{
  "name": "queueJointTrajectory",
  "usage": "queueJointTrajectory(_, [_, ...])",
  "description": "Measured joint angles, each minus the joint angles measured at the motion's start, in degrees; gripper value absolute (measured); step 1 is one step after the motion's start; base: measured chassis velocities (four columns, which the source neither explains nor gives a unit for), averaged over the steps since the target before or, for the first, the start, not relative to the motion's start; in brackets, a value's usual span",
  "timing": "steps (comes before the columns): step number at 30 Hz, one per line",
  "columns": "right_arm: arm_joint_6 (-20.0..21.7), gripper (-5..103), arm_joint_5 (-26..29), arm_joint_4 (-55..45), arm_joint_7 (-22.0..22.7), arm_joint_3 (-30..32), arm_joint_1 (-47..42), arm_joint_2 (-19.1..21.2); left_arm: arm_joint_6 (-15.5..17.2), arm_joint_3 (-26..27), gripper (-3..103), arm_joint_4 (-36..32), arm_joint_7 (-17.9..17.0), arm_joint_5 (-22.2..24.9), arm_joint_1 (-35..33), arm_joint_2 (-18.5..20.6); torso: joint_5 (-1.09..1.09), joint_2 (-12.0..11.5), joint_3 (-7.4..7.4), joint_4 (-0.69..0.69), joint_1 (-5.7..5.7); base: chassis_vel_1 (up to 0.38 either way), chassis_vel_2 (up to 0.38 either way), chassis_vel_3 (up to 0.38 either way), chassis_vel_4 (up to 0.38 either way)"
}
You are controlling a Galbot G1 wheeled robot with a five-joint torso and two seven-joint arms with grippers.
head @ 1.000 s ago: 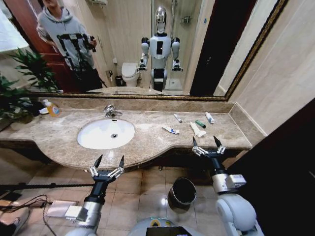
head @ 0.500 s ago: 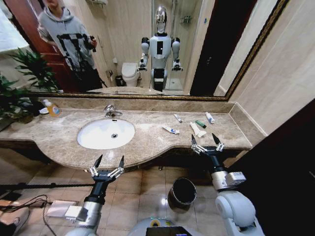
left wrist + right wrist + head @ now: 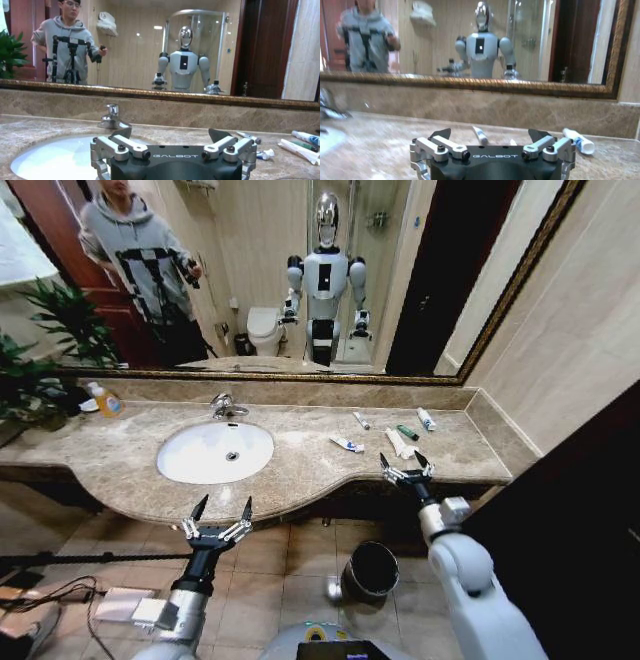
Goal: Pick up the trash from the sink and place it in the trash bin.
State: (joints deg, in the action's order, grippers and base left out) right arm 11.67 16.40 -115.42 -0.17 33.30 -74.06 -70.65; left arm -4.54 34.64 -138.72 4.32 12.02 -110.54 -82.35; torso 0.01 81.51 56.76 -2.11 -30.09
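Just beyond the right gripper, its fingers spread wide over the table edge, lies the whitish wrapper among tubes; the left gripper hangs open below the sink.

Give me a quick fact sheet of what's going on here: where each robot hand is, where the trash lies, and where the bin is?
right gripper: open, over the countertop's front edge, just short of the whitish wrapper
left gripper: open, empty, in front of the counter below the sink
trash: five pieces on the countertop right of the basin: white-and-blue tube, small white tube, dark green tube, another white tube, and the wrapper
trash bin: on the floor under the counter, between the arms
progress: nothing picked up yet
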Motion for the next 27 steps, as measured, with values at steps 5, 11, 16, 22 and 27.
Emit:
queueJointTrajectory(5, [0.70,100,0.86,5.09,0.25,0.24,3.38,1.25,0.00,0.00,100,0.00,-0.01,0.00,0.00,0.01,0.00,0.00,0.00,0.00,0.00,0.000,0.000,0.000,0.000])
queueJointTrajectory(11, [1.48,100,1.99,10.51,0.38,-0.87,8.23,2.20,0.00,0.00,100,0.00,-0.01,0.00,0.00,0.00,0.00,0.00,0.00,0.00,0.00,0.000,0.000,0.000,0.000])
queueJointTrajectory(16, [2.35,100,1.74,12.45,0.61,-1.65,10.63,2.58,0.00,0.00,100,0.00,-0.01,0.00,0.00,0.00,-0.01,0.00,-0.01,0.00,0.00,0.000,0.000,0.000,0.000])
queueJointTrajectory(22, [2.64,100,1.70,16.83,0.58,-2.49,13.30,2.97,0.00,0.00,100,0.00,-0.01,0.00,0.00,0.01,-0.01,0.00,-0.01,0.00,0.00,0.000,0.000,0.000,0.000])
queueJointTrajectory(27, [2.26,100,1.65,21.97,0.27,-2.79,15.78,2.93,0.00,0.00,100,0.00,0.00,0.00,0.00,0.01,0.00,0.00,0.00,0.00,0.00,0.000,0.000,0.000,0.000])
